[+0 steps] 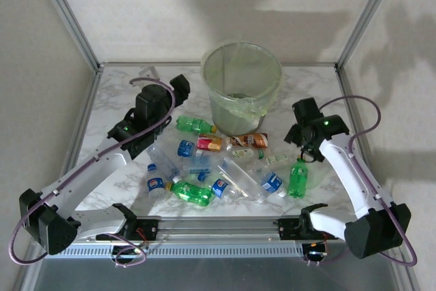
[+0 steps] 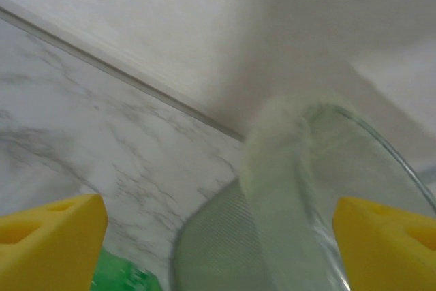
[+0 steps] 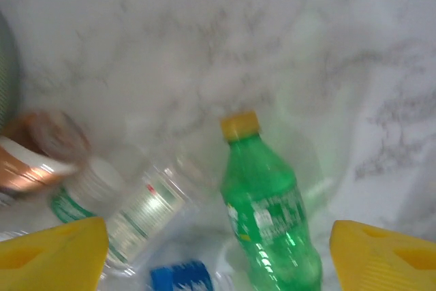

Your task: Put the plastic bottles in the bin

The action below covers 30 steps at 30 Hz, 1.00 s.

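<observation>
**Reader:** What lies nearest, at the bottom of the overhead frame?

**Desk:** A scatter of small crushed plastic bottles (image 1: 211,165), some clear with blue labels, some green, some with red or orange-brown labels. They are strewn over the white marble-patterned table (image 1: 102,107), lower centre.

**Reader:** And the right arm?

**Desk:** The right gripper (image 3: 218,250) hangs with its yellow fingers (image 3: 51,253) spread wide, holding nothing. Below it is a green plastic bottle with a yellow cap (image 3: 269,216), at the right edge of the scatter. A clear bottle with a green-and-white label (image 3: 139,212) lies just beside that one.

**Reader:** The left?

**Desk:** The left gripper (image 2: 218,243), likewise parted and empty, sits close beside the round translucent pale-green bin (image 1: 242,90), on its left.

**Reader:** Where does the bin stand?

**Desk:** Upright at upper centre, beyond the bottles, lined with a thin plastic bag (image 1: 251,108). A green bottle (image 1: 194,125) lies near its foot.
</observation>
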### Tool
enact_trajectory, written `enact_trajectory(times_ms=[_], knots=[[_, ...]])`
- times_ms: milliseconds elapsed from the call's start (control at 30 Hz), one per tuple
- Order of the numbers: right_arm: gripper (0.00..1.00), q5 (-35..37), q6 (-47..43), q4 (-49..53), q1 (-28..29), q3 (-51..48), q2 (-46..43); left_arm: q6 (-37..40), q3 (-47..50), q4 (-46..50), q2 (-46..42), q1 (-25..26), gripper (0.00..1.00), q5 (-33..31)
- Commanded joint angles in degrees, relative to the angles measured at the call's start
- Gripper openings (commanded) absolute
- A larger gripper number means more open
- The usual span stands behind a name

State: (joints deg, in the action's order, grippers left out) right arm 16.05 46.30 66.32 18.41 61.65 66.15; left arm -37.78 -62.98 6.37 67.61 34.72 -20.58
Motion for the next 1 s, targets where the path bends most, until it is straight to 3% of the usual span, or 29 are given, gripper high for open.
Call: enact_trajectory(times_ms=[0,200,400,633,967], knots=[[0.82,-3.22,4.82,5.94,1.98,-4.67,-2.18,-0.90,-0.04,3.31,-1.86,1.67,0.86,3.24],[0.80,-6.01,3.80,1.61,3.38,-12.50,-2.06,2.50,-2.17,8.88,-5.66,1.75,0.86,3.63],[0.77,-5.20,5.66,-1.63,3.56,-16.69,0.38,-1.30,-1.42,7.88,-8.37,1.75,0.85,4.95],[0.80,-4.87,6.45,-6.45,3.42,-20.13,2.13,-1.21,-2.19,8.68,-7.01,1.76,0.84,7.57],[0.81,-4.84,2.96,-10.03,-1.78,-20.51,5.49,-0.55,-2.36,9.06,-7.84,1.67,0.81,7.20]])
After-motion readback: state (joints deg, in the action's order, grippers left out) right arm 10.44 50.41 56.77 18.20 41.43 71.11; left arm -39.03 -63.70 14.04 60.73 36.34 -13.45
